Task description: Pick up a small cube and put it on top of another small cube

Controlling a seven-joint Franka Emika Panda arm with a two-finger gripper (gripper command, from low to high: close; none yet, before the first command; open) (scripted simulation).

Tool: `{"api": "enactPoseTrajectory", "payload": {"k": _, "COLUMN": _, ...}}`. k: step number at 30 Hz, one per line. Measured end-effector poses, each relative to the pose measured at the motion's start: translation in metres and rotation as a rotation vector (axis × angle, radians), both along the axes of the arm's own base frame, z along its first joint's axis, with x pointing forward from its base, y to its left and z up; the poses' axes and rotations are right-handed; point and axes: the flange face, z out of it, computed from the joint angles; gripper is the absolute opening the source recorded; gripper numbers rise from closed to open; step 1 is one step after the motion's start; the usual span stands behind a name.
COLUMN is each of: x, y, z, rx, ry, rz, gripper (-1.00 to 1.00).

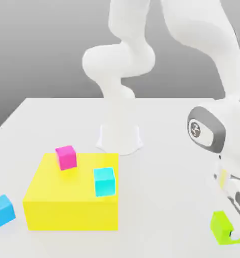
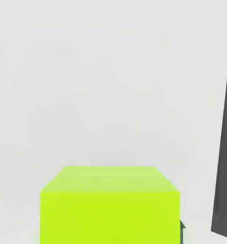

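Lime-green cube (image 1: 222, 226) sits on the white table (image 1: 162, 191) at the exterior view's lower right, well apart from the other blocks. Our gripper (image 1: 233, 233) is down at it: the white hand comes in from the exterior view's right, and a pale fingertip (image 1: 234, 235) shows just beside the cube's lower right corner, seemingly touching it. In the hand view the same cube (image 2: 109, 205) lies between our fingers, its flat top and front face in plain sight, while one finger's small dark tip shows low in the picture, right against the cube's side. So we read the claw as closed on the cube; the second finger is cut off and we cannot place it. The cube appears to rest on the table, though its base is cut off in the hand view.

Turquoise cube (image 1: 104, 181) stands upright on top of the big yellow block (image 1: 71, 199), near that block's front edge on the exterior view's right side. A pink cube (image 1: 66, 156) stands on the same block further back. A sky-blue cube (image 1: 1, 210) lies on the table just beside the block, at the exterior view's left. Much of our arm (image 1: 207, 55) runs out of frame at the top and right.
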Motion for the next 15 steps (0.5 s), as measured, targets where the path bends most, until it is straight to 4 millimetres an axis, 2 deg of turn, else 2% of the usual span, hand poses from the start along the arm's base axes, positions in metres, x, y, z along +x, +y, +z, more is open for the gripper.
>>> {"api": "enactPoseTrajectory", "payload": {"k": 5, "x": -0.004, "y": -0.095, "z": 0.045, "rx": -0.005, "ry": -0.003, "rz": -0.341, "gripper": -1.00}}
{"api": "enactPoseTrajectory", "payload": {"k": 6, "x": -0.006, "y": -0.120, "z": 0.053, "rx": -0.006, "ry": -0.004, "rz": -0.425, "gripper": -1.00}}
{"api": "enactPoseTrajectory", "payload": {"k": 8, "x": -0.017, "y": -0.158, "z": 0.068, "rx": -0.006, "ry": -0.004, "rz": -0.568, "gripper": -1.00}}
{"api": "enactPoseTrajectory", "payload": {"k": 15, "x": -0.075, "y": -0.251, "z": 0.107, "rx": -0.004, "ry": -0.004, "rz": -1.015, "gripper": -1.00}}
